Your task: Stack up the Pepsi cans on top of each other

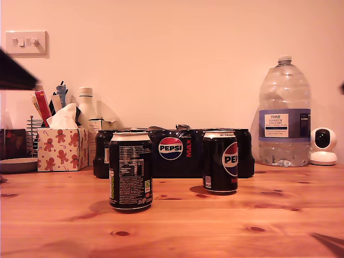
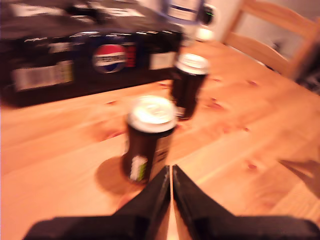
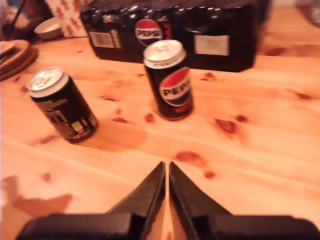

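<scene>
Two Pepsi cans stand upright on the wooden table (image 1: 226,226), apart from one another and in front of the wide shrink-wrapped multipack (image 1: 177,150). The nearer can (image 1: 130,171) sits toward the exterior view's left with its small print facing the camera; the farther can (image 1: 220,161) sits toward the exterior view's right, logo partly showing, close to the multipack but not clearly touching it. Neither is stacked; the job has not begun. The robot's first gripper (image 2: 171,175) hangs low over the table with its jaws closed to a thin slit, holding nothing, its tips pointing at the nearer can (image 2: 148,137) just ahead; that view is blurred, so whether it touches the can cannot be told. The second gripper (image 3: 167,172) is likewise pinched narrow and empty, aimed at bare wood between the two cans, with the logo can (image 3: 169,80) ahead and the print-side can (image 3: 62,105) off to one side. Both sets of jaws would likely have to spread before either can could be gripped. Background clutter, a tissue box (image 1: 62,148), a large water bottle (image 1: 284,115) and a small white camera (image 1: 324,146), lines the wall, well behind the work. In the exterior view only dark slivers at the edges hint at the arms.
</scene>
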`<state>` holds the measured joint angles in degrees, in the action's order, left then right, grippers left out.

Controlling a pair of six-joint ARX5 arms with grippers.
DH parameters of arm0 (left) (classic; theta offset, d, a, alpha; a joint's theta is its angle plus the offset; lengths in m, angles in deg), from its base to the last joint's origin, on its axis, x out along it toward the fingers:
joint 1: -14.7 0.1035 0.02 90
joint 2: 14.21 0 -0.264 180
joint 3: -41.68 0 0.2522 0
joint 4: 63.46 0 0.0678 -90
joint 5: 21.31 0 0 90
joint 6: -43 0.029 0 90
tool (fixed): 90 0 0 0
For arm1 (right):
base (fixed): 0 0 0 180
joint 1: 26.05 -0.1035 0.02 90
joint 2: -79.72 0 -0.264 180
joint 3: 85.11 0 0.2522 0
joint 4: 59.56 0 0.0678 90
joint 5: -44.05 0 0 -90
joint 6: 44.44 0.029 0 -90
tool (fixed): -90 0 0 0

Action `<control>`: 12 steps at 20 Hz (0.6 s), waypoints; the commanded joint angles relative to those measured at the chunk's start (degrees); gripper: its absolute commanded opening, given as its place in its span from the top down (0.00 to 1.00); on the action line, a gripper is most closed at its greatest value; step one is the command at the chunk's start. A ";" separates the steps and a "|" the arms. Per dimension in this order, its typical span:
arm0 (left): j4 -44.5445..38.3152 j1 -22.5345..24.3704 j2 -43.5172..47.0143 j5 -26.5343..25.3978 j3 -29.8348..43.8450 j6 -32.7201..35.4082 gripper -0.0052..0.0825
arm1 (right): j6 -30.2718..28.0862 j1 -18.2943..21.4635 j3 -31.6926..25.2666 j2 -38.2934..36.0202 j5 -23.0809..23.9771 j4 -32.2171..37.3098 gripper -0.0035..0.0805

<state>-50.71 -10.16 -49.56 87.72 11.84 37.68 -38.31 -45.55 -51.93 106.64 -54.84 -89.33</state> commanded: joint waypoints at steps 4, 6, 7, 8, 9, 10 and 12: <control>-4.79 -2.32 -8.79 -2.10 -0.13 1.29 0.02 | 0.07 -0.35 1.09 6.23 -0.22 6.82 0.97; -7.87 -3.15 -13.55 -2.82 -0.11 3.50 0.05 | 0.07 -0.35 1.09 8.04 -0.22 6.91 0.97; -10.32 -3.58 -15.47 -2.84 -0.11 4.70 0.05 | 0.07 -0.37 1.09 8.68 -0.24 6.91 0.97; -13.38 -3.82 -17.49 -2.84 -0.11 4.94 0.05 | 0.07 -0.37 1.09 9.27 -0.24 6.95 0.97; -16.24 -3.80 -19.26 -3.15 -0.11 4.94 0.05 | 0.02 -0.35 1.09 9.75 -0.24 6.95 0.97; -18.71 -3.80 -20.98 -3.78 -0.11 5.14 0.05 | -0.17 -0.35 1.09 10.16 -0.22 6.97 0.97; -24.20 -3.80 -24.55 -4.37 -0.11 5.64 0.05 | -0.79 -0.35 1.09 10.88 -0.17 7.19 0.97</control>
<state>-72.83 -13.81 -72.62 83.55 11.77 42.90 -38.73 -45.66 -51.65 117.00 -54.86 -82.77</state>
